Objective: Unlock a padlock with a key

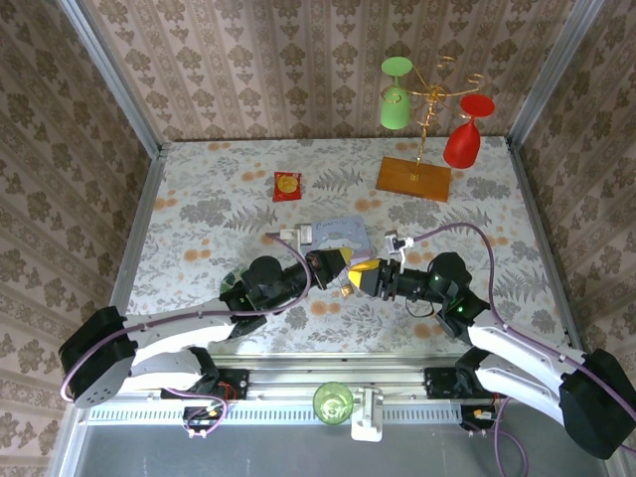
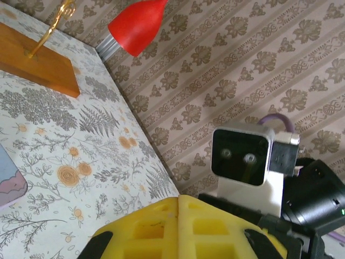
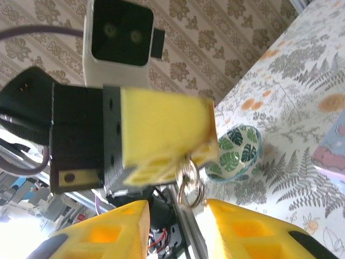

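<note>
No brand or writing can be read: the print on the red-and-yellow packet [image 1: 287,186] and on the pale blue tin [image 1: 343,234] is too small to be made out. The tabletop [image 1: 199,214], covered by a floral cloth, is closed in on three sides by papered walls and bounded at the near edge by a metal rail, where a green cup [image 1: 333,402] is seen. Open cloth is left on the left and the right of the middle. The wooden base [image 1: 413,179] of a gold stand [image 1: 429,99], hung with a green glass [image 1: 396,99] and a red glass [image 1: 465,139], is set well back on the right. The two pincers are brought tip to tip above the middle, just in front of the tin. The left pincer [image 3: 207,137] is held shut, and a thin silvery loop [image 3: 188,181] is seen dangling from its yellow pads. Whether this loop belongs to the padlock or to the key cannot be told. The right pincer [image 3: 180,208] is held open, one finger on each side of the loop's lower end. A leaf-patterned bowl [image 3: 237,154] is seen on the cloth behind.
</note>
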Motion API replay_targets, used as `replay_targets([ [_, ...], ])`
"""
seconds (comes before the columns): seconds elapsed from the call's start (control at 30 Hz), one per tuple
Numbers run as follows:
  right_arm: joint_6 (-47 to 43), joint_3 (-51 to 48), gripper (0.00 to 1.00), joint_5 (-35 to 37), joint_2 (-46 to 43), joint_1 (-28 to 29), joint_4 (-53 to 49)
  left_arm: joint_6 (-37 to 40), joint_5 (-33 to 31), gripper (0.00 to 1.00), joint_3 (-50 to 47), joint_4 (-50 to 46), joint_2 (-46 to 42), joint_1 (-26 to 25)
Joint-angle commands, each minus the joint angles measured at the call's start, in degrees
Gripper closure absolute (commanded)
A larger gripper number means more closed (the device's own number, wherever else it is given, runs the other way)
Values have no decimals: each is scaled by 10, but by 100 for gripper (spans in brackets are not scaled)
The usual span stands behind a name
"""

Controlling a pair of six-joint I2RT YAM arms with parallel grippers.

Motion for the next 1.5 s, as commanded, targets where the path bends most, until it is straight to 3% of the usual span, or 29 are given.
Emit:
replay_targets([
  [0.0, 3, 7, 66, -2, -12, 3, 5, 7, 0, 100, 7, 28, -10, 2],
  [0.33, 8, 21, 65, 10, 20, 3, 43, -2, 7, 100, 8, 38, 2, -2],
  [0.67, -20, 44, 63, 13, 10, 3, 9, -12, 8, 100, 0, 57, 13, -5],
  [1.13, -3, 36, 80, 12, 22, 3, 41, -22, 7, 100, -7, 82, 20, -7],
  [1.3, -1, 28, 94, 16, 10, 3, 34, -28, -2, 100, -18, 91, 22, -7],
  [1.47, -8, 16, 100, 24, -13, 2, 15, -36, 1, 100, -29, 118, 32, -4],
])
